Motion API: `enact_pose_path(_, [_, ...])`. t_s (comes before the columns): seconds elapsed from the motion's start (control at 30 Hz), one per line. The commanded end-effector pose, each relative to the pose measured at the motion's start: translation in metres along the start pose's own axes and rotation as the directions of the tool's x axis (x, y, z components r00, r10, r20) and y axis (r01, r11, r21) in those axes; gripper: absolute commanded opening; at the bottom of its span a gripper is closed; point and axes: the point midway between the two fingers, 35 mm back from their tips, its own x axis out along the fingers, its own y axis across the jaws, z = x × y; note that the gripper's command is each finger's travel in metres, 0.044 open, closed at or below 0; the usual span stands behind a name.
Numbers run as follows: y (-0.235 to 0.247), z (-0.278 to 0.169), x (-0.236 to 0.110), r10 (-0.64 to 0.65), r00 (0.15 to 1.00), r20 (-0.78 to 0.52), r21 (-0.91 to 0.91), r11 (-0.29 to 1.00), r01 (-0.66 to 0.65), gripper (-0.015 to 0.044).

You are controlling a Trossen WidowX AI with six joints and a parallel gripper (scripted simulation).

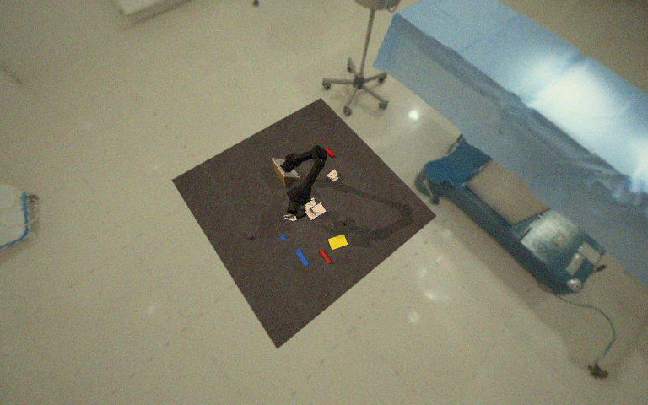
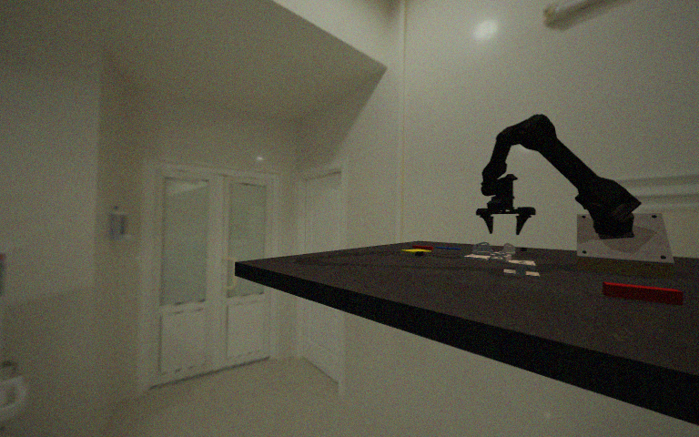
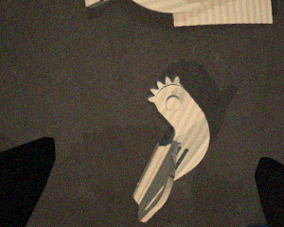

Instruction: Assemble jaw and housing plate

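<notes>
A loose pale jaw (image 3: 191,123) (image 1: 290,218) lies on the dark table; in the wrist view its gear teeth and round hole point up the picture and its grey-and-pale pad end points down. My gripper (image 3: 158,160) (image 2: 504,233) is open and empty. Its fingers stand wide on either side of the jaw, well above the table. The pale base (image 1: 315,210) (image 3: 222,15) is beside the jaw, cut off at the top of the wrist view; its pins and the mounted jaw cannot be made out. A separate pale piece (image 1: 333,175) (image 2: 521,262), apparently the housing plate, is nearer the arm's base.
A yellow block (image 1: 337,241) (image 2: 416,250), a red bar (image 1: 325,256) and a blue bar (image 1: 302,257) lie beyond the base. A small blue block (image 1: 282,238) lies near the loose jaw. Another red bar (image 1: 329,152) (image 2: 642,292) lies by the arm's elbow in the top view.
</notes>
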Motion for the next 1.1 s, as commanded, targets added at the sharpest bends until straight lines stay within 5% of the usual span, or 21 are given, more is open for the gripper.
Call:
enact_pose_path(0.0, [0.0000, 0.0000, 0.0001, 0.000, 1.000, 0.000, 0.000, 1.000, 0.000, 0.0440])
enact_pose_path(0.17, [0.0000, 0.0000, 0.0001, 0.000, 1.000, 0.000, 0.000, 1.000, 0.000, 0.0440])
enact_pose_path(0.73, [0.0000, 0.0000, 0.0001, 0.000, 1.000, 0.000, 0.000, 1.000, 0.000, 0.0000])
enact_pose_path(1.07, [0.0000, 0.0000, 0.0001, 0.000, 1.000, 0.000, 0.000, 1.000, 0.000, 0.0000])
